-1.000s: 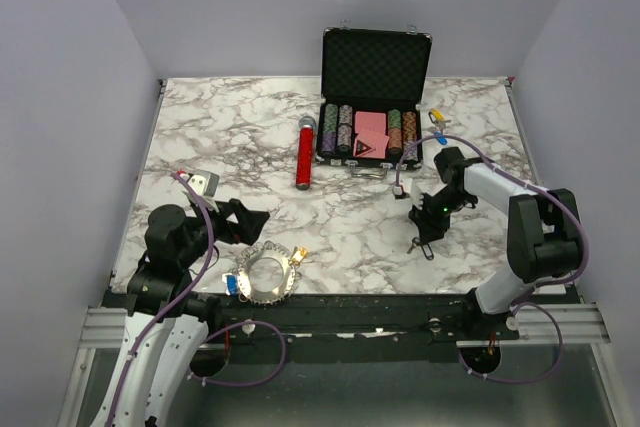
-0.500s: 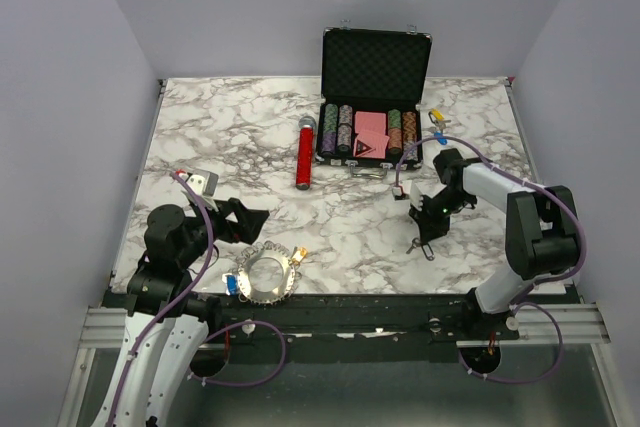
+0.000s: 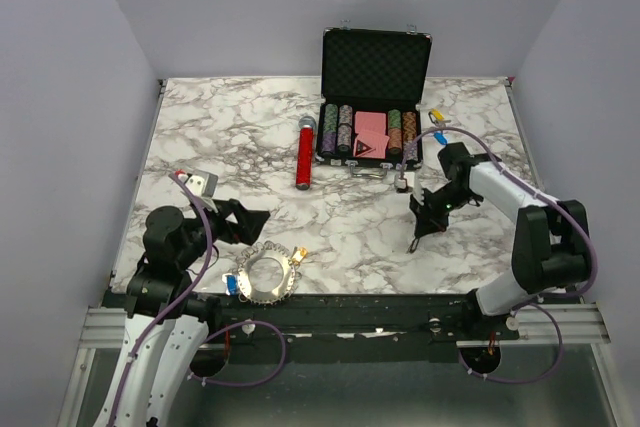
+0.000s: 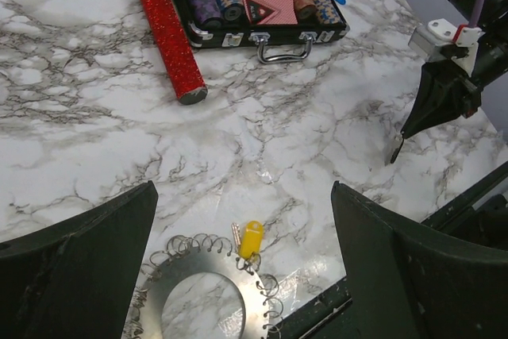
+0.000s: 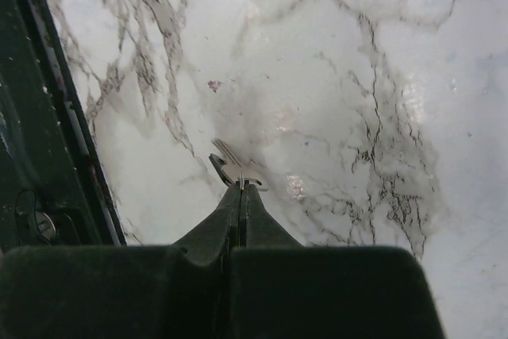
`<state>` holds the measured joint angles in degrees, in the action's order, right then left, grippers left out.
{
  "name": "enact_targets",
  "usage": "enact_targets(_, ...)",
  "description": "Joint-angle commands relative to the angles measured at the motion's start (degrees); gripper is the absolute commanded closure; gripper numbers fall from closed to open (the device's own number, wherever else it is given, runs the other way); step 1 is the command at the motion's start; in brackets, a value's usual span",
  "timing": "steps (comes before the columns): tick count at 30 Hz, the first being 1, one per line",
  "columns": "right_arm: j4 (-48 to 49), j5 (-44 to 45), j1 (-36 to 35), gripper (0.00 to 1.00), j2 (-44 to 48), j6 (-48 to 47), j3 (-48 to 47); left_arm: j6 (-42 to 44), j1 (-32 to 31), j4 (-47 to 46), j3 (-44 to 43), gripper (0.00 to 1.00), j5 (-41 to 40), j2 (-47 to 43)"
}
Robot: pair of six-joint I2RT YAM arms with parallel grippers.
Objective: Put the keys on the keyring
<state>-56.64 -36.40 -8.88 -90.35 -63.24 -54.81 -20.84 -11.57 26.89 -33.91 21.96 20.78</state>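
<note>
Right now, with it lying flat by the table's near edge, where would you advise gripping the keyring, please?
Probably its rim, from straight above: the keyring lies flat, so one finger can drop into the open centre and one outside. Avoid the side with the yellow tag. The open left gripper is the nearer one.

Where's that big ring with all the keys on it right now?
Seen from above, the keyring lies by the table's near edge, left of centre, just below the left arm's open fingers, with a yellow tag at its right.

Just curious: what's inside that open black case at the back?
The case holds rows of poker chips and red cards; whatever lies under them is covered.
</note>
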Motion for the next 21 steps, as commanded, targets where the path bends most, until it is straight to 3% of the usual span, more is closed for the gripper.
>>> enact_targets(1, -3.8, -10.3, 0.1, 0.99, 5.1, -5.8, -1.0, -1.8, 0.7, -3.8, 1.6, 0.01, 4.9, -1.4)
enact_targets(5, -6.5, -17.5, -0.8, 0.99, 8.0, -12.1, 0.3, -7.3, 0.7, -12.2, 5.5, 0.01, 14.4, -1.6)
enact_targets(9, -12.3, -25.5, -1.1, 0.99, 9.7, -22.8, 1.5, -15.7, -1.1, -26.6, 11.6, 0.01, 20.6, -2.8)
enact_targets(13, -24.9, -33.1, -1.5, 0.99, 8.3, -45.7, 3.4, -14.3, -8.1, -30.2, 13.4, 0.02, 18.1, -5.2)
enact_targets(17, -24.7, -34.7, -3.9, 0.99, 6.9, -47.5, 3.9, -11.3, -15.8, -32.3, 14.2, 0.08, 15.8, -5.1)
enact_targets(21, -24.7, -33.7, -5.9, 0.99, 7.8, -49.9, 4.4, -6.1, -27.2, -32.9, 13.9, 0.15, 8.6, -2.0)
